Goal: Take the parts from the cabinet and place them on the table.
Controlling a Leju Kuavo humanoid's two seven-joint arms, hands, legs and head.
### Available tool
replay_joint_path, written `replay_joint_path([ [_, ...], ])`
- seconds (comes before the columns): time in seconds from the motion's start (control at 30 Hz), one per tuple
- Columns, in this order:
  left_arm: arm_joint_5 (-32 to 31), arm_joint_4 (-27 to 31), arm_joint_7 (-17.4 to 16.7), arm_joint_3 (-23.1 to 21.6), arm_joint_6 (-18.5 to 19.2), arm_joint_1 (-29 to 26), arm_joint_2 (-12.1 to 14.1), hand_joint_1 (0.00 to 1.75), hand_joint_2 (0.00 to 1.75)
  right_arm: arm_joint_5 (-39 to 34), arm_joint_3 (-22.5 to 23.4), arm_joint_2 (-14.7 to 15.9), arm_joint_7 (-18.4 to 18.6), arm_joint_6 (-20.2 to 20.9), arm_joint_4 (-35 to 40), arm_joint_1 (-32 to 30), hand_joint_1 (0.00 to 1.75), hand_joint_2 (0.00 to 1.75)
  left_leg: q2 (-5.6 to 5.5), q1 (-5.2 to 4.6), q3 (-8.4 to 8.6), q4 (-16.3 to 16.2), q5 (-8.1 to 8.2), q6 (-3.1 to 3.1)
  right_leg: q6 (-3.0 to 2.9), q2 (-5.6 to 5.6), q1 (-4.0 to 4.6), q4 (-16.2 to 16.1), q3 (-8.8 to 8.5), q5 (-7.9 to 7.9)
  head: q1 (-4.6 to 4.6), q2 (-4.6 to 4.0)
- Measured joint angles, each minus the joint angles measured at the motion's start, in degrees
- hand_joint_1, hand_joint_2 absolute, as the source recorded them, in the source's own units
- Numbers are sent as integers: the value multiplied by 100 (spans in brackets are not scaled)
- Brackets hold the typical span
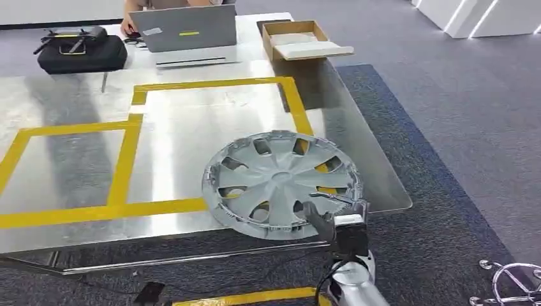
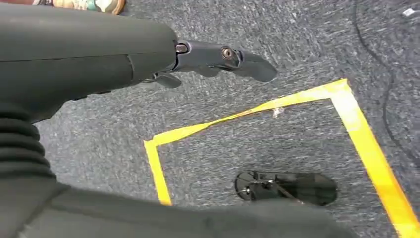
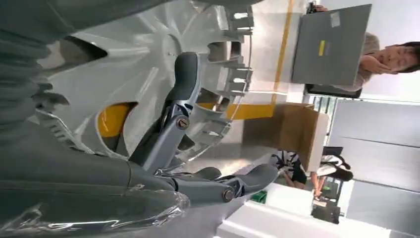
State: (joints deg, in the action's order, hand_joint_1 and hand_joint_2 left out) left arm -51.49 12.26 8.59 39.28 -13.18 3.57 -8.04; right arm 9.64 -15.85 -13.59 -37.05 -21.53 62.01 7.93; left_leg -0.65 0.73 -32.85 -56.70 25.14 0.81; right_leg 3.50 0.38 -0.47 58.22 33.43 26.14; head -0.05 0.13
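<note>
The metal table [image 1: 76, 95] is the biggest thing in the head view, its shiny top marked with yellow tape [image 1: 124, 159] in rectangles. On its near right corner lies the grey hubcap [image 1: 281, 183], face down and flat, resting across the tape line with its near rim close to the table's edge.

The right hand [image 1: 332, 220] is at that near rim — in the right wrist view one finger [image 3: 182, 87] lies pressed onto the hubcap's back [image 3: 133, 84] while the other fingers reach past under the rim, so the hand grips the hubcap at its edge.

The left hand [image 2: 218, 57] hangs above the grey carpet [image 2: 297, 39], fingers stretched out and apart, holding nothing. Yellow tape [image 2: 356, 124] marks a box on the floor below it.

At the far end of the table a person [image 1: 137, 7] sits behind a grey laptop [image 1: 188, 29]. Beside it, to the right, is an open cardboard box [image 1: 300, 39], and to the left a black case [image 1: 80, 54] — a small dark device rests on top of it.
</note>
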Motion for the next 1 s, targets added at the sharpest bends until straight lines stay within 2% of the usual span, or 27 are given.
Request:
replay_joint_path([
  [0.03, 0, 0, 9, 9, 4, 5, 0, 0, 0, -2, -2, 0, 0, -2, 22, -13, 0, 175, -3, -3, -14, -7, -7, 34, -83, 36, -4, -5, -26, -29, -15, 0],
  [0.13, 0, 0, 26, 13, 28, 13, 4, 0, 0, -4, 2, 0, 2, -11, 68, -64, 0, 175, -2, 26, -5, 46, -51, 133, -203, 46, 34, 7, 13, -53, -22, 0],
  [0.17, 0, 0, 31, 13, 28, 21, 4, 0, 0, -4, 2, 0, 2, -11, 96, -68, 0, 175, 3, 39, -18, 21, -3, 162, -259, 37, -4, -28, 0, -81, -20, 0],
  [0.2, 0, 0, 39, 13, 31, 28, 4, 0, 0, 2, 0, 0, 0, -11, 118, -64, 0, 175, 10, 25, -90, -149, 136, 173, -291, 35, -3, -30, -1, -78, -46, 0],
  [0.27, -2, 0, 72, 13, 55, 36, 4, 0, 0, -2, 2, 0, 0, -15, 129, -74, 0, 175, 12, 24, -502, -1030, 600, 198, -333, 19, 10, -29, 11, -78, -81, 0],
  [0.3, -4, 0, 79, 13, 59, 31, 0, 0, 0, -2, 2, 0, 0, -17, 129, -86, 0, 175, 12, 23, -725, -1494, 775, 200, -341, 17, 22, -28, 16, -76, -78, 2],
  [0.33, -13, 0, 79, 13, 59, 22, -2, 0, 0, -2, 2, 0, 0, -20, 129, -98, 0, 175, 12, 23, -874, -1794, 845, 197, -344, 18, 33, -28, 18, -77, -79, 0],
  [0.37, -31, 0, 76, 13, 59, 19, -4, 0, 0, -2, 2, 0, 0, -20, 129, -106, 0, 175, 12, 21, -902, -1837, 791, 189, -345, 23, 42, -26, 17, -77, -76, 0],
  [0.4, -65, 0, 68, 13, 59, 21, -2, 0, 0, -2, 2, 2, 0, -20, 129, -106, 0, 175, 12, 19, -814, -1636, 601, 171, -344, 27, 47, -25, 16, -77, -79, 0],
  [0.43, -70, 0, 65, 13, 59, 27, -2, 0, 0, -2, 2, 0, 0, -20, 129, -105, 0, 175, 12, 16, -610, -1208, 328, 148, -341, 34, 48, -25, 9, -78, -79, 0],
  [0.47, -72, 0, 63, 13, 59, 35, -2, 0, 0, -2, 2, 0, 0, -20, 131, -105, 0, 175, 13, 14, -321, -650, 54, 122, -332, 37, 48, -23, -2, -77, -81, 0],
  [0.5, -74, 0, 61, 13, 59, 45, -2, 0, 0, -2, 2, 0, 0, -20, 131, -104, 0, 175, 17, 15, -79, -198, -80, 100, -314, 37, 50, -24, -9, -74, -81, 0],
  [0.53, -74, 0, 61, 13, 59, 70, -11, 0, 0, -2, 2, 0, -2, -19, 140, -100, 0, 175, 8, 1, 1, 27, 23, 95, -271, 40, 99, 20, 24, -55, -81, 0],
  [0.63, -72, 0, 61, 11, 66, 72, -24, 0, 0, 2, 0, 2, -2, -20, 153, -99, 0, 175, 0, -24, -44, -20, 5, 14, -177, 36, 68, -40, 24, -96, -68, 0],
  [0.67, -70, 0, 61, 15, 77, 71, -24, 0, 0, 0, 0, 2, -2, -22, 164, -100, 0, 175, 4, 11, -25, 22, -28, -37, -138, 36, 68, -28, 31, -78, -85, 0],
  [0.7, -70, 0, 63, 15, 83, 73, -18, 0, 0, 2, 2, 11, -4, -24, 170, -95, 0, 175, 6, 21, -21, 24, -36, -57, -95, 17, 66, 87, 111, 17, -53, 0],
  [0.73, -70, 0, 66, 15, 87, 85, -20, 0, 0, 2, 2, 13, -4, -24, 179, -90, 0, 175, 7, 22, -22, 24, -31, -85, -60, 7, 59, 422, 258, 224, -17, 0],
  [0.8, -83, 0, 66, 15, 131, 86, -26, 0, 0, 0, 2, 18, -4, -24, 179, -98, 0, 175, 21, 17, -27, 17, -47, -108, -20, 7, 43, 1409, 716, 666, -19, 0],
  [0.83, -90, 0, 66, 13, 144, 79, -26, 0, 0, -2, 2, 22, -2, -24, 179, -108, 0, 175, 26, 18, -26, 16, -47, -108, -10, 7, 43, 1756, 883, 777, -22, 0],
  [0.87, -90, 0, 66, 13, 149, 76, -26, 0, 0, -2, 2, 22, -2, -22, 179, -115, 0, 175, 28, 20, -26, 15, -48, -108, -7, 6, 40, 1812, 915, 740, -20, 0],
  [0.9, -90, 0, 63, 13, 155, 77, -26, 0, 0, -2, 2, 22, -2, -22, 179, -113, 0, 175, 27, 21, -25, 12, -52, -102, -6, 5, 33, 1599, 807, 571, -20, 0],
  [0.93, -90, 0, 63, 13, 160, 80, -26, 0, 0, -2, 2, 22, -2, -20, 179, -108, 0, 175, 24, 25, -21, 10, -53, -97, -13, 5, 24, 1203, 603, 353, -22, 0],
  [0.97, -90, 0, 63, 13, 162, 84, -37, 0, 0, -2, 2, 22, -2, -20, 179, -99, 0, 175, 18, 35, -15, 6, -52, -85, -18, 3, 12, 587, 276, 80, -22, 0],
  [1.0, -100, 0, 63, 13, 162, 92, -35, 0, 0, -2, 2, 22, -2, -17, 181, -89, 0, 175, 10, 25, -15, 3, -35, -46, -6, 0, -6, 124, 25, -50, -15, 0],
])
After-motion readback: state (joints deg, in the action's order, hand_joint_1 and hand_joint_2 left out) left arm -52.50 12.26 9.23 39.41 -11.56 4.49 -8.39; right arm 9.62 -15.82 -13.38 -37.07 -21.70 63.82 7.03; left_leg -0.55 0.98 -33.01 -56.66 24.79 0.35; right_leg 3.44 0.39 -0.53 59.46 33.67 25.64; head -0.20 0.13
